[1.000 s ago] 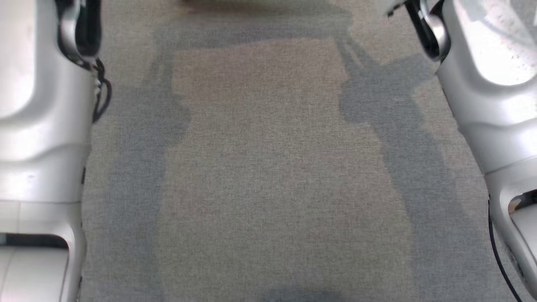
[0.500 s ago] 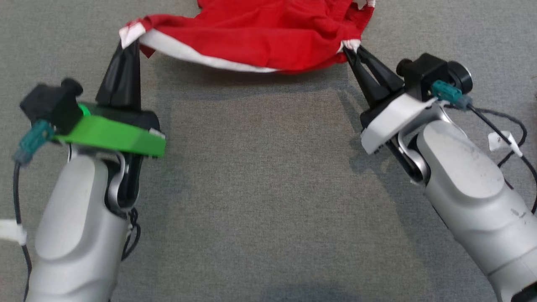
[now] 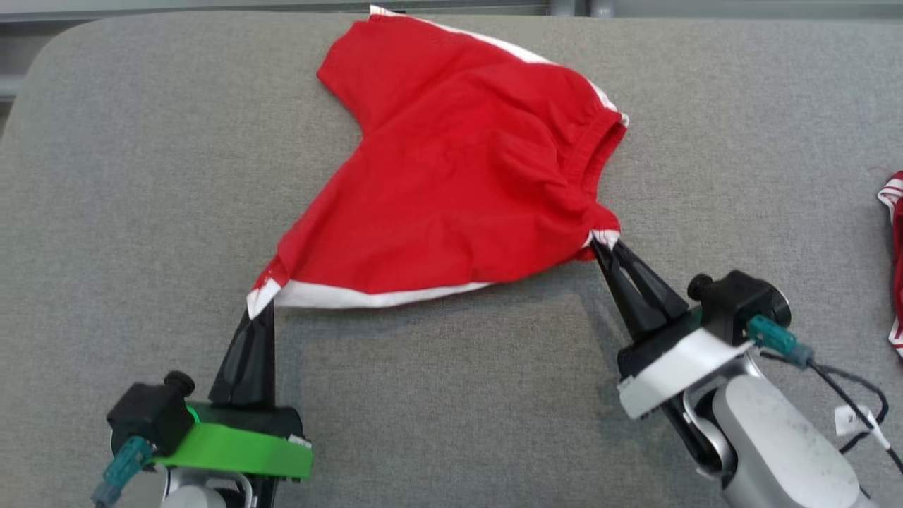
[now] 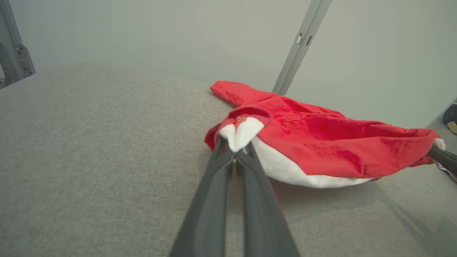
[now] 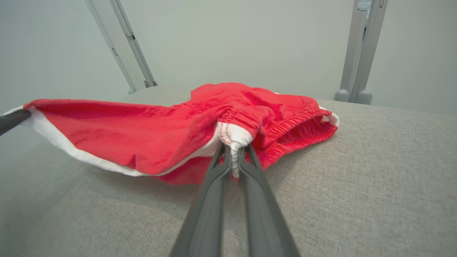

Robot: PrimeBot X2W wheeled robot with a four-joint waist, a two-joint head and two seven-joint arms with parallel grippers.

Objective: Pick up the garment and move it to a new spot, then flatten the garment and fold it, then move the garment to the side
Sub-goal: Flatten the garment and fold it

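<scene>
- A red garment [image 3: 451, 197] with white trim is seen spread across the far middle of the grey counter [image 3: 141, 212]. Its far corner reaches almost to the counter's far edge.
- The near-left corner, a white-trimmed hem, is pinched at the tips of the left gripper [image 3: 261, 309]. Its jaws are closed on the cloth, as is also seen in the left wrist view [image 4: 234, 155].
- The near-right corner, white trim beside the gathered elastic band, is clamped by the right gripper [image 3: 604, 247]. Its jaws are closed tightly on a bunched fold [image 5: 234, 157].
- The near edge is held lifted between the two sets of jaws, with a shadow cast beneath, while the far part is rested on the counter.
- A second red cloth [image 3: 894, 261] is seen at the counter's right edge, well apart.
</scene>
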